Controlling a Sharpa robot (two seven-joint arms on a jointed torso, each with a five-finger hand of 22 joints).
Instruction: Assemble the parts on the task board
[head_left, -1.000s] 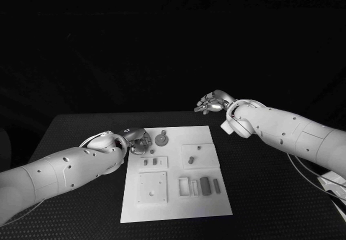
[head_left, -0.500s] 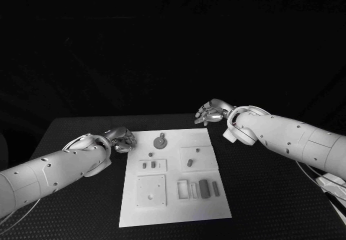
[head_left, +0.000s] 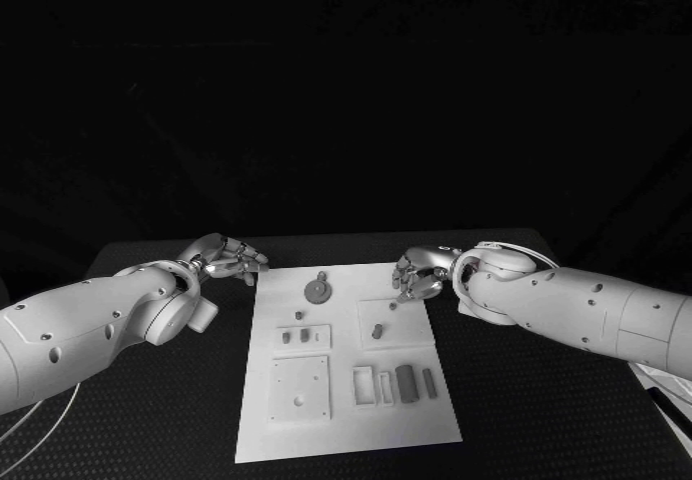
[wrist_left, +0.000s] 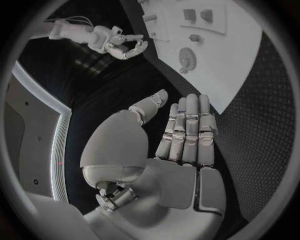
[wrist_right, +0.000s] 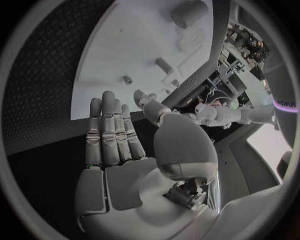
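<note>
Board white. Parts grey: round disc, small peg, long bars. Pale raised plates on board white, square plate with small dark holes. Table black, fine dotted weave texture. Arms white with small dark dots. Left hand silver, metallic sheen. Right hand silver, same sheen. Backdrop black.

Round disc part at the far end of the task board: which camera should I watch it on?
The head view: the round disc part lies unobstructed on the task board, between both hands. The left wrist view shows it past the left hand, bent by the lens. In the right wrist view I cannot pick it out with certainty.
</note>
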